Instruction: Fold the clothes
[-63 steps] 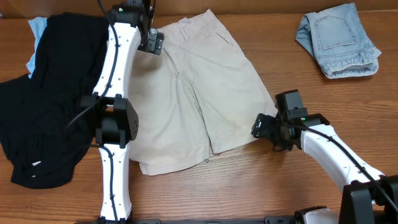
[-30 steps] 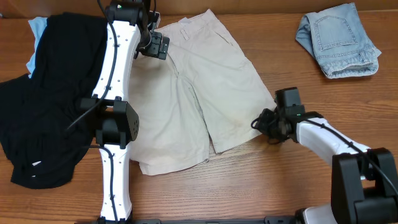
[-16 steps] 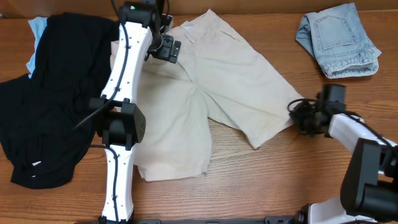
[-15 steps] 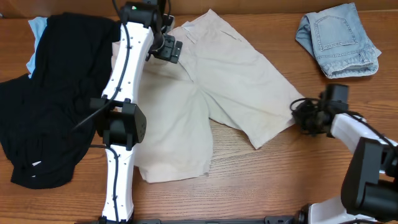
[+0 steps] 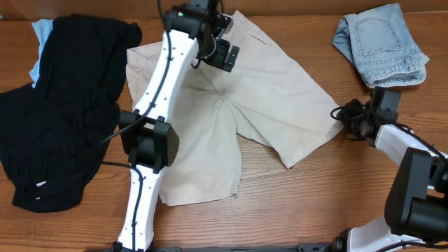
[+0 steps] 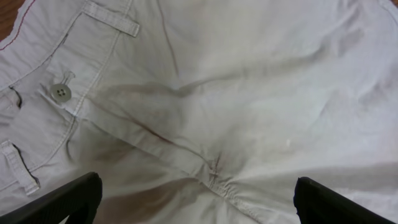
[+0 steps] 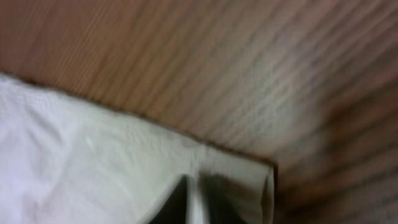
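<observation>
We see a brown wood-grain tabletop (image 5: 301, 203) filling nearly the whole overhead view; of the room beyond its far edge we can tell nothing. A big black garment (image 5: 56, 119) lies heaped at the left of the frame, with a bit of light-blue cloth (image 5: 40, 29) showing at its upper left corner. Folded denim shorts (image 5: 381, 45) sit at the upper right.

The cream shorts (image 5: 273, 105) lie flat in the middle, waistband towards the top of the frame and legs splayed apart, one pointing to the lower left and one to the right.

The left gripper (image 5: 224, 54) hangs over the shorts just below the waistband. In its wrist view its jaws stand wide above the fly seam, with the button (image 6: 60, 92) at the left.

The right gripper (image 5: 348, 114) is at the hem corner of the right-hand leg. Its wrist view is blurred, showing cloth and wood grain, but its jaws are nearly shut; whether they are starting to move we cannot tell.

Against half a second ago, the left gripper has moved right along the waistband, and the right gripper has shifted slightly right and up. Two seconds ago the legs lay side by side.
</observation>
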Controlling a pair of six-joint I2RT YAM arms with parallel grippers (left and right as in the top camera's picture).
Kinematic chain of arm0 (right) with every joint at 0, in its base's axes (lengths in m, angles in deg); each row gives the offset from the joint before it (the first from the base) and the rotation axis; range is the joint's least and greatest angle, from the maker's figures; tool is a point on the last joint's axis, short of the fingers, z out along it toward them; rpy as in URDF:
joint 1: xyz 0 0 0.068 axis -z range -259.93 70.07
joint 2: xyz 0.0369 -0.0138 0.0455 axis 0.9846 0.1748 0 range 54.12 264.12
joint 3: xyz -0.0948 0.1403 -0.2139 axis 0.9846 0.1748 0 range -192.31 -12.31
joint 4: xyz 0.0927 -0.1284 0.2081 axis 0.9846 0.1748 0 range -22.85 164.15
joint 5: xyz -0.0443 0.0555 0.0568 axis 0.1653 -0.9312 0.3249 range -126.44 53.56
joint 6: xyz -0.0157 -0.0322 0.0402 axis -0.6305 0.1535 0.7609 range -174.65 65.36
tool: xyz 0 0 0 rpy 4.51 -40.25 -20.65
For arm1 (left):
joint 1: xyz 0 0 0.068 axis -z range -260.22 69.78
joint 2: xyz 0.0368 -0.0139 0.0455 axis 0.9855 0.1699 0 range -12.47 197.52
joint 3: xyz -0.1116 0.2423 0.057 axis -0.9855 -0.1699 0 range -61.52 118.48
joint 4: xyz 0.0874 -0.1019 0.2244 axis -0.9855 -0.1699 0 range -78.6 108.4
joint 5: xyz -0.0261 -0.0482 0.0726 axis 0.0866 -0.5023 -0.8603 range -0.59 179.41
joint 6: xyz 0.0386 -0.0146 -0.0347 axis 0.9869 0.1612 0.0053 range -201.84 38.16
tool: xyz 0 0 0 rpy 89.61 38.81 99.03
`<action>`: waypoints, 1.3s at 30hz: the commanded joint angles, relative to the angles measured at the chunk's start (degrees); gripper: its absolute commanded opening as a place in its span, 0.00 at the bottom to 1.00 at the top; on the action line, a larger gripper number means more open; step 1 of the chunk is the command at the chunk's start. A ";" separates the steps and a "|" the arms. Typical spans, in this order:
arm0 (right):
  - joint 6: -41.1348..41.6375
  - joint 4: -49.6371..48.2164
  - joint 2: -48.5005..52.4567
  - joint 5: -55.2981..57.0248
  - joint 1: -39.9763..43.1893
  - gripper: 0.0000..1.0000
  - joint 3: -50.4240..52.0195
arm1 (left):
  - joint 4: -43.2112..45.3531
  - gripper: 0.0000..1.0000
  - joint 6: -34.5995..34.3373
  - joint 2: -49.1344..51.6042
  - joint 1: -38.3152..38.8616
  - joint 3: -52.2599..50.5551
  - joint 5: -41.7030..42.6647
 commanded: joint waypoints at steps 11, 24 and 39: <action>-16.44 28.28 -14.27 -11.52 -12.59 0.81 -12.66 | -4.46 1.00 -0.09 -3.08 -10.16 3.80 -2.95; -17.97 34.34 -5.86 13.00 -54.16 0.89 -12.20 | -4.50 1.00 -0.11 -3.04 -13.64 3.65 -2.95; -17.20 42.71 1.09 -0.46 -60.02 0.56 -12.20 | -4.07 1.00 -0.09 -2.99 -13.57 3.65 -2.97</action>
